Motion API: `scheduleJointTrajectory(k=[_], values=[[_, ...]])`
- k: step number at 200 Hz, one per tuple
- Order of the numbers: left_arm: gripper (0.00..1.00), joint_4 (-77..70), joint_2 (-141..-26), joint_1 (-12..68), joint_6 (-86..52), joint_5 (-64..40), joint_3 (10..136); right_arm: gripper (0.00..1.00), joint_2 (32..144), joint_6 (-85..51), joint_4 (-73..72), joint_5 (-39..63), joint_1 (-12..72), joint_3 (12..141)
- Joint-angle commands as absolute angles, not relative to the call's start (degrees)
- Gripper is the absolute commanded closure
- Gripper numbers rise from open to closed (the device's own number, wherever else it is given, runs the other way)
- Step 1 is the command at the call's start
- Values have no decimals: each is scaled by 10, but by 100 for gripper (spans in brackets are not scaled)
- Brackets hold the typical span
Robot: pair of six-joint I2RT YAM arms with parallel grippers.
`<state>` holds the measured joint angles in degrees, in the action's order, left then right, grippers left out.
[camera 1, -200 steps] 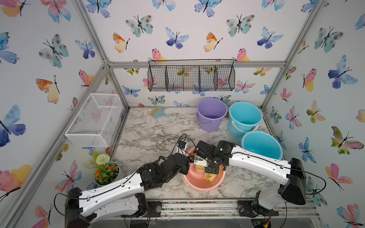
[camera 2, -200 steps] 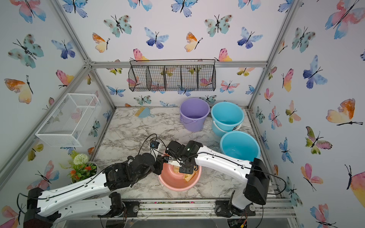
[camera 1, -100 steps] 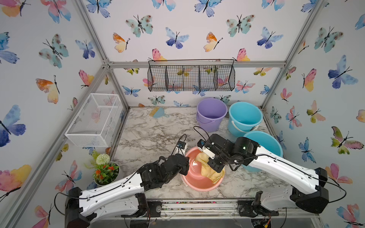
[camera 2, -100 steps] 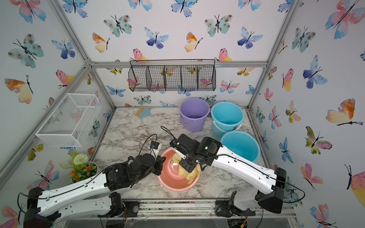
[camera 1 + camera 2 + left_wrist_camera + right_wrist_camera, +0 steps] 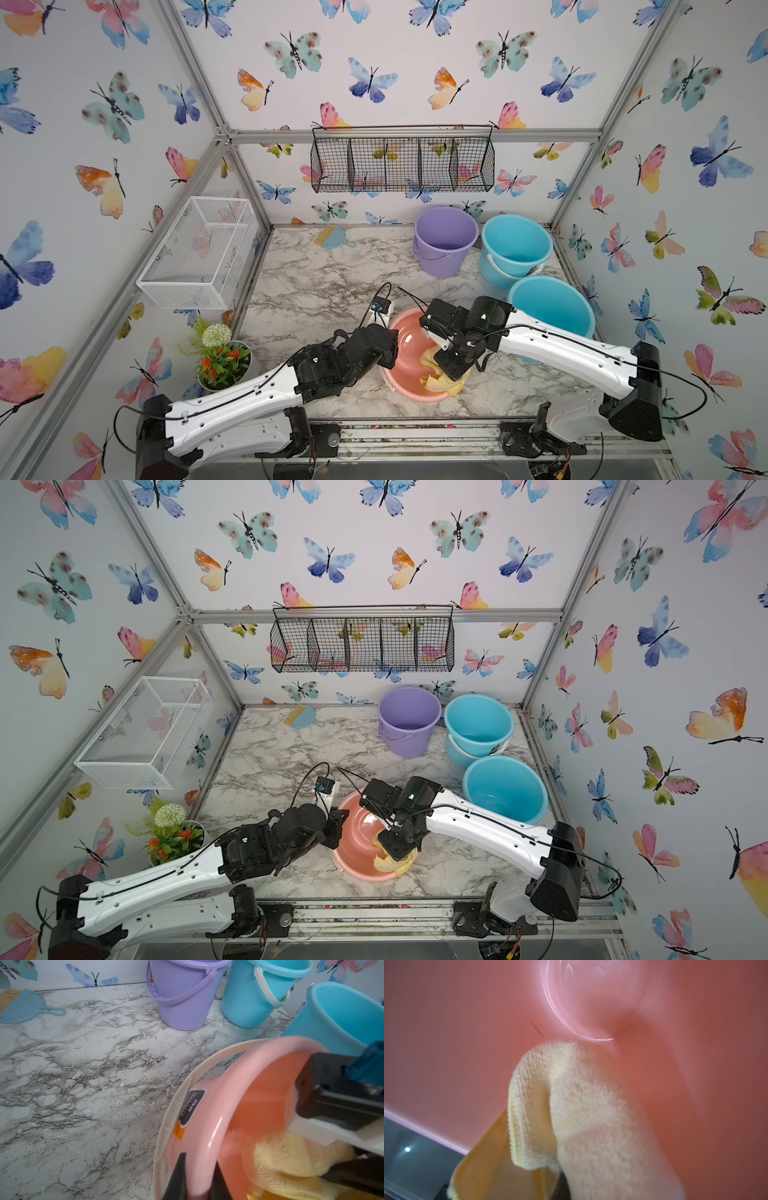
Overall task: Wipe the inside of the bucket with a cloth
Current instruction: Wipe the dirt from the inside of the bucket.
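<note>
Left hand (image 5: 198, 1180) pinches the bucket (image 5: 232, 1101) rim, plain only in its wrist view; right hand (image 5: 454, 366) clamps cloth (image 5: 581, 1105)

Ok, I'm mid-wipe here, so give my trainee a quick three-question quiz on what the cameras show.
1. True or false: the left hand is clamped on the rim of the pink bucket.
2. Which bucket has the cloth inside it: A purple, B pink, C blue?
3. Short answer: which hand grips the cloth?

Key: 1 true; 2 B; 3 the right hand.
</note>
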<state>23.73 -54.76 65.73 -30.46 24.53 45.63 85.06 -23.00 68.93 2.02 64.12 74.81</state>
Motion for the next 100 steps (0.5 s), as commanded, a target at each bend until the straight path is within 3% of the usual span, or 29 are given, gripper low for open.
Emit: scheduleJointTrajectory(k=[1,100], values=[[100,215,-551,656,-325,240,462,99,881,-235,649,43,643,713],[100,220,-533,656,-333,218,449,98,1031,-298,445,-10,643,616]])
